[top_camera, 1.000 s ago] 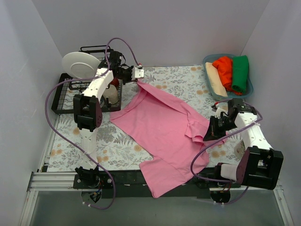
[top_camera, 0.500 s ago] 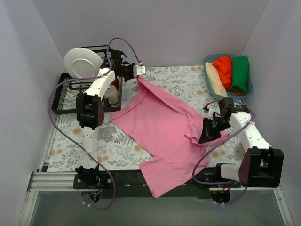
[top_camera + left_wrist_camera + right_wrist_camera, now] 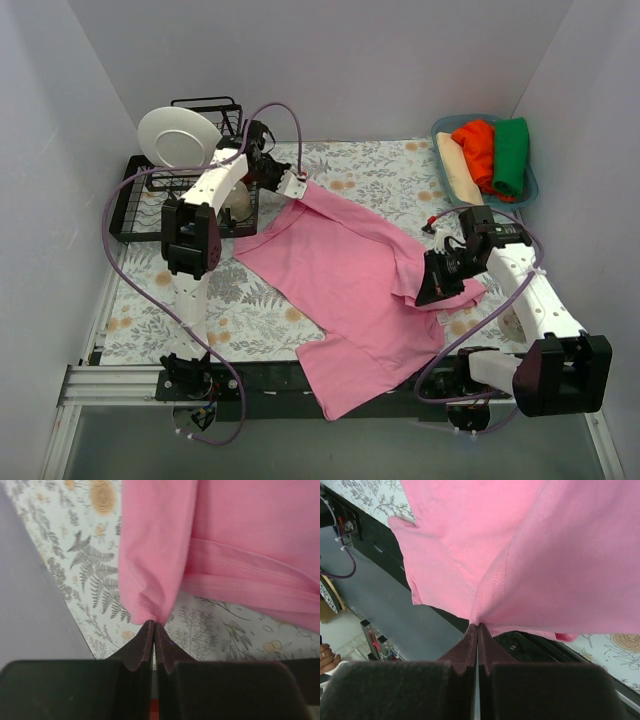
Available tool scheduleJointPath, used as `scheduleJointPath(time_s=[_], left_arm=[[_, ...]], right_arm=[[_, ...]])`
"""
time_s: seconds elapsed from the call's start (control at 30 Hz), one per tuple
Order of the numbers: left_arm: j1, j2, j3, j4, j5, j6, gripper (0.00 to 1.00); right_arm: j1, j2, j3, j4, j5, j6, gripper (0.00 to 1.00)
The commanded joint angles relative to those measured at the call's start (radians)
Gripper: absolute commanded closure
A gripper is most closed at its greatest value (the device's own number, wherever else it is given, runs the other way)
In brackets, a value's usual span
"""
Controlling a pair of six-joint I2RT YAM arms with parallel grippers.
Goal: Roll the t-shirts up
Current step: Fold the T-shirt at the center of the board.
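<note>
The pink t-shirt (image 3: 340,280) lies spread across the floral mat, its lower part hanging over the near table edge. My left gripper (image 3: 297,186) is shut on its far corner, by the dish rack; the left wrist view shows the pinched pink cloth (image 3: 150,570) at my gripper (image 3: 154,625). My right gripper (image 3: 420,296) is shut on a folded hem at the shirt's right side; the right wrist view shows that pink cloth (image 3: 530,555) at my gripper (image 3: 478,626). The orange-red (image 3: 477,148), green (image 3: 511,153) and cream (image 3: 458,170) t-shirts lie rolled in the blue basket.
A black dish rack (image 3: 150,195) with a white plate (image 3: 178,137) stands at the back left. The blue basket (image 3: 529,190) sits at the back right. The floral mat (image 3: 400,180) covers the table. White walls close in both sides.
My left gripper has lowered and moved a little nearer with the shirt corner. My right gripper has pulled its hem leftward and nearer. The shirt lies flatter.
</note>
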Motion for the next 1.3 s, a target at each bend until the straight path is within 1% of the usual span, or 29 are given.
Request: scheduleJointPath(time_s=[0.0, 0.13, 0.17, 0.2, 0.23, 0.27, 0.3, 0.33, 0.37, 0.4, 0.43, 0.47, 0.5, 0.53, 0.6, 0.63, 0.67, 0.7, 0.73, 0.77, 0.8, 0.87, 0.9, 0.93, 0.97, 1.0, 1.07, 1.13, 1.27], left_arm=[[0.077, 0.018, -0.075, -0.226, -0.075, 0.199, 1.00], [0.076, 0.006, -0.113, -0.238, -0.099, 0.201, 1.00], [0.071, -0.005, -0.130, -0.224, -0.102, 0.196, 0.97], [0.069, -0.015, -0.143, -0.203, -0.099, 0.190, 0.68], [0.069, -0.037, -0.165, -0.151, -0.089, 0.160, 0.54], [0.069, -0.043, -0.165, -0.129, -0.067, 0.146, 0.48], [0.066, -0.046, -0.159, -0.111, -0.056, 0.128, 0.43], [0.057, -0.046, -0.144, -0.086, -0.041, 0.068, 0.42], [0.053, -0.034, -0.084, -0.088, -0.030, 0.031, 0.41], [0.045, -0.022, -0.050, -0.095, -0.006, 0.005, 0.40], [0.033, -0.013, -0.020, -0.097, 0.005, -0.074, 0.39], [0.025, 0.001, 0.029, -0.088, 0.017, -0.122, 0.38], [0.019, 0.003, 0.045, -0.073, 0.037, -0.162, 0.37], [0.005, 0.004, 0.054, -0.039, 0.045, -0.207, 0.37], [-0.007, -0.006, 0.053, 0.010, 0.074, -0.346, 0.35], [-0.021, -0.009, 0.047, 0.077, 0.089, -0.400, 0.33], [-0.027, -0.011, 0.042, 0.113, 0.102, -0.517, 0.31], [-0.033, 0.000, 0.036, 0.153, 0.108, -0.585, 0.30], [-0.052, 0.009, 0.034, 0.249, 0.103, -0.659, 0.30], [-0.058, 0.018, 0.039, 0.300, 0.096, -0.827, 0.30], [-0.064, 0.042, 0.048, 0.399, 0.083, -0.901, 0.29], [-0.078, 0.067, 0.071, 0.480, 0.051, -1.052, 0.28], [-0.081, 0.089, 0.099, 0.515, 0.040, -1.183, 0.27], [-0.090, 0.099, 0.114, 0.562, 0.030, -1.230, 0.27], [-0.095, 0.107, 0.128, 0.575, 0.017, -1.265, 0.27], [-0.098, 0.112, 0.142, 0.587, 0.014, -1.335, 0.27], [-0.112, 0.109, 0.145, 0.622, 0.020, -1.388, 0.27], [-0.124, 0.083, 0.101, 0.661, 0.025, -1.435, 0.26], [-0.139, 0.023, 0.004, 0.713, 0.036, -1.480, 0.25]], right_arm=[[0.028, 0.001, 0.030, -0.029, -0.022, 0.002, 0.99], [0.036, -0.011, 0.039, -0.033, -0.005, 0.005, 0.99], [0.034, -0.008, 0.045, -0.038, 0.005, 0.014, 0.99], [0.036, -0.002, 0.053, -0.043, 0.022, 0.019, 0.99], [0.033, 0.015, 0.068, -0.052, 0.039, 0.020, 0.99], [0.027, 0.035, 0.115, -0.069, 0.035, 0.019, 0.97], [-0.015, 0.067, 0.147, -0.102, 0.012, 0.001, 0.91], [-0.042, 0.084, 0.180, -0.118, -0.014, -0.003, 0.78], [-0.094, 0.119, 0.247, -0.139, -0.019, -0.006, 0.73], [-0.128, 0.138, 0.273, -0.170, -0.054, -0.016, 0.65], [-0.148, 0.152, 0.292, -0.170, -0.073, -0.020, 0.46], [-0.168, 0.164, 0.334, -0.170, -0.086, -0.024, 0.37], [-0.168, 0.181, 0.352, -0.170, -0.124, -0.042, 0.28], [-0.170, 0.187, 0.368, -0.170, -0.148, -0.055, 0.02], [-0.176, 0.211, 0.425, -0.161, -0.137, -0.063, 0.02], [-0.184, 0.218, 0.448, -0.118, -0.105, -0.038, 0.01], [-0.208, 0.230, 0.465, -0.092, -0.062, -0.024, 0.02], [-0.220, 0.241, 0.500, -0.070, 0.017, -0.018, 0.01], [-0.230, 0.253, 0.514, -0.044, 0.065, -0.047, 0.02], [-0.234, 0.285, 0.534, -0.040, 0.105, -0.106, 0.01], [-0.234, 0.300, 0.545, -0.030, 0.225, -0.146, 0.02], [-0.245, 0.333, 0.530, 0.013, 0.339, -0.304, 0.07], [-0.245, 0.345, 0.521, 0.014, 0.404, -0.363, 0.10], [-0.250, 0.357, 0.492, 0.014, 0.432, -0.427, 0.14], [-0.257, 0.383, 0.478, 0.010, 0.456, -0.499, 0.15], [-0.263, 0.396, 0.464, -0.001, 0.469, -0.532, 0.15], [-0.277, 0.440, 0.444, -0.047, 0.469, -0.597, 0.15], [-0.282, 0.463, 0.427, -0.066, 0.476, -0.628, 0.14], [-0.290, 0.521, 0.419, -0.070, 0.532, -0.678, 0.15]])
